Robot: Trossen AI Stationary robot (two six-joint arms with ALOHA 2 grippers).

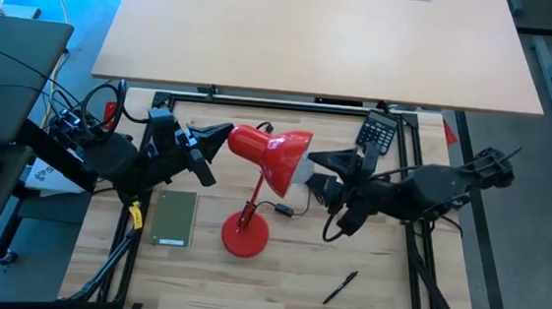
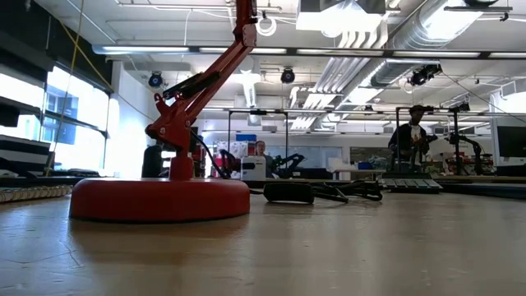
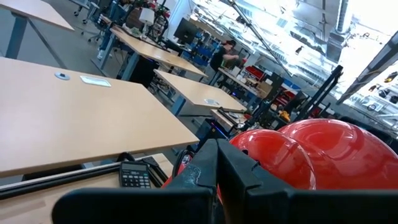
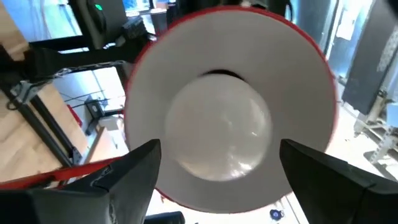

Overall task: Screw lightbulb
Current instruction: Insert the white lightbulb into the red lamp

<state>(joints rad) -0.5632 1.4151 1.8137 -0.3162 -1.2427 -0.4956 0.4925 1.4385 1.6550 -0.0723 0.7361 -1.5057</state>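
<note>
1. Lightbulb (image 4: 222,134): white, seated deep inside the red lamp shade (image 1: 278,158), facing the right gripper (image 4: 217,163).
2. Right gripper: at the shade's mouth, fingers (image 4: 127,171) spread wide, either side of the bulb and not touching it.
3. Left gripper (image 1: 220,133): at the rear of the shade; fingers appear narrow, seemingly bracing it.
4. Judgement: centre on the bulb's axis, close gently, and twist in short turns while the shade is held steady.
5. Lamp base (image 1: 245,236): on the tabletop (image 1: 385,272).
</note>
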